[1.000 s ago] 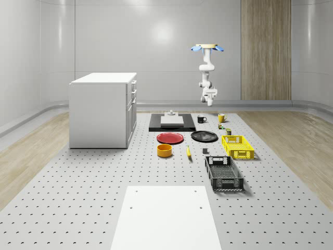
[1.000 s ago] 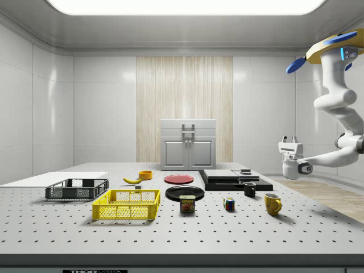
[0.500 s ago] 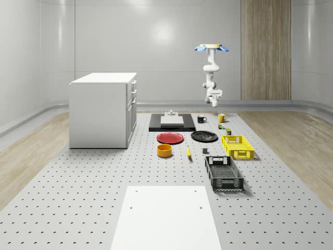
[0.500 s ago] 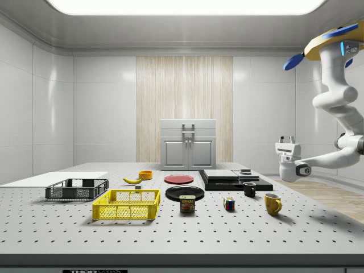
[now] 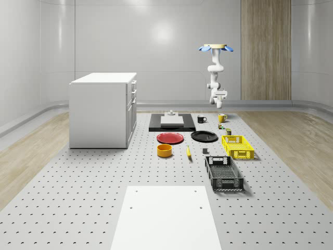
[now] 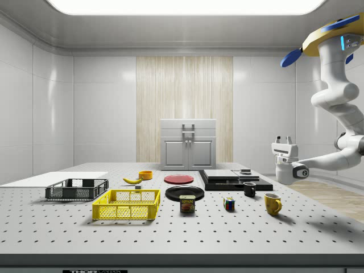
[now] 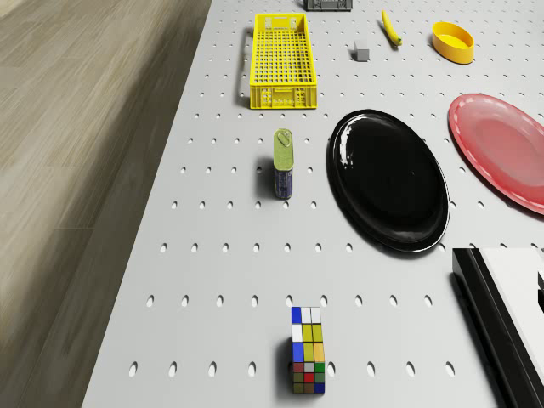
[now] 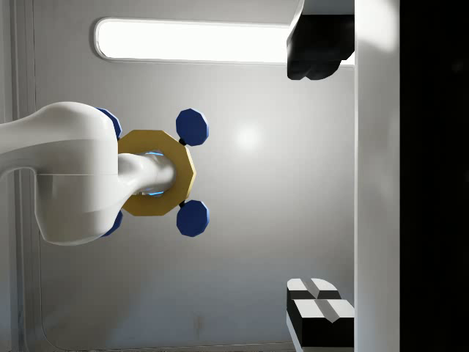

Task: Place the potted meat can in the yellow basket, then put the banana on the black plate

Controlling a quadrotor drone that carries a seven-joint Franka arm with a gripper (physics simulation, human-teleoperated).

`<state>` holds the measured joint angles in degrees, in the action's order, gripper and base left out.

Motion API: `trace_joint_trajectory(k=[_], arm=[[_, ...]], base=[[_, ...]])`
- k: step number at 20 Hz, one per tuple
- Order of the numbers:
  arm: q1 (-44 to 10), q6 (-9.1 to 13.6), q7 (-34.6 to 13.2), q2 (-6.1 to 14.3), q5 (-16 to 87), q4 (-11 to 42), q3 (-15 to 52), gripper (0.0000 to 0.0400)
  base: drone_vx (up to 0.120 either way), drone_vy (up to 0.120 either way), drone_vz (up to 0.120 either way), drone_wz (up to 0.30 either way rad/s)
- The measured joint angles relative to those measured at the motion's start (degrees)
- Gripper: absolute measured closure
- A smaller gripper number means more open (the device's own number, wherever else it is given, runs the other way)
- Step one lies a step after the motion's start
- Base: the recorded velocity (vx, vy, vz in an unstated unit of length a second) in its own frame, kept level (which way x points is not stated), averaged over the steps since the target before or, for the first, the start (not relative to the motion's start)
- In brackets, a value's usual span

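Note:
The potted meat can [image 7: 283, 163] [image 6: 187, 203] stands upright on the perforated table, between the yellow basket [image 7: 284, 61] [image 6: 127, 205] and a Rubik's cube. The black plate [image 7: 389, 178] [image 5: 204, 136] lies beside the can. The banana [image 7: 390, 27] [image 5: 188, 152] lies farther off, near an orange bowl. The drone [image 5: 215, 48] [image 6: 335, 34] hovers high over the table's far end, above the yellow mug. Its arm hangs down and bends so that the gripper [image 6: 284, 139] [image 5: 220, 95] points upward, open and empty, well above the table and far from the can. The wrist view looks up at the drone between the spread fingers [image 8: 315, 51].
A Rubik's cube [image 7: 307, 350], a yellow mug [image 6: 272, 203] and a black mug [image 6: 249, 189] stand near the arm's end of the table. A red plate [image 5: 170, 138], orange bowl [image 5: 164, 150], black crate [image 5: 223, 173], black slab [image 5: 171, 122] and white cabinet [image 5: 103, 109] are also there.
The drone and arm have drifted toward the whole-scene view's right; in the side view the gripper has shifted slightly left and down. The gripper stays open. No object has moved.

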<state>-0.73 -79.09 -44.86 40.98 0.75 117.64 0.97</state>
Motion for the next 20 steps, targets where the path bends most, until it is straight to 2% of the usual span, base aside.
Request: trace_joint_trajectory(k=[2,13,17,20], arm=[[-0.1,-0.1,0.0,0.1,0.4,0.1,0.3,0.0],[-1.7,-0.7,-1.0,0.5,7.6,0.9,5.4,0.0],[-3.5,-1.0,-2.1,0.9,15.7,2.3,11.1,0.0],[-5.8,-1.5,-3.7,1.7,25.9,5.3,18.1,0.0]], base=[[0.12,0.08,0.0,0.0],[0.12,0.0,0.0,0.0],[0.12,0.0,-0.1,0.0],[0.12,0.0,-0.12,0.0]])
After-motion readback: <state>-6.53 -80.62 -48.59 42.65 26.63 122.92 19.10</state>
